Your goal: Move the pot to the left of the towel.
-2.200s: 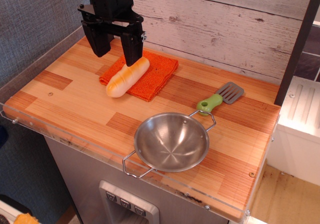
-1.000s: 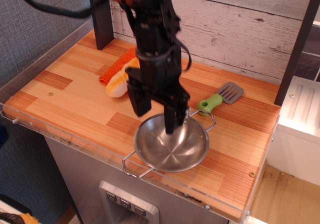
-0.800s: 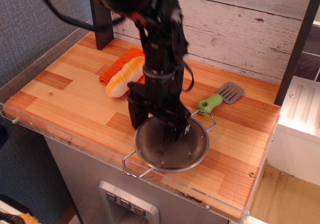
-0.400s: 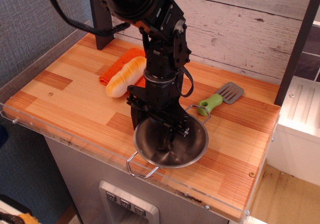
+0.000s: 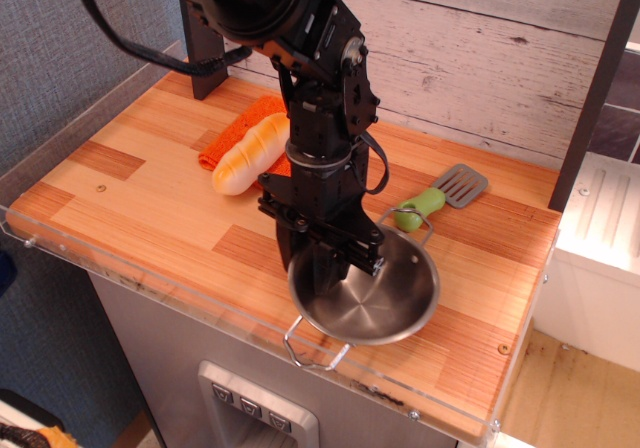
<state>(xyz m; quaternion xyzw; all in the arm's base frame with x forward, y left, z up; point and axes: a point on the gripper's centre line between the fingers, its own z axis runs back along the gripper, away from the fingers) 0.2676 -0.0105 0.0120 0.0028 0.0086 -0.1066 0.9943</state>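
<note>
1. Pale tan bread roll (image 5: 252, 154): up and left of the tool, lying diagonally.
2. Spatula (image 5: 440, 196) with green handle and grey slotted blade: up and right of the tool, flat on the wood.
3. Wooden counter (image 5: 140, 208): striped light and reddish planks underneath.
4. Whitewashed plank wall (image 5: 480, 58): behind.

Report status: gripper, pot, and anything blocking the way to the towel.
Gripper down in the pot, jaws clamped on its far-left rim. Pot tilted, front right of counter. Bread roll lies on the towel; left of the towel looks open.
</note>
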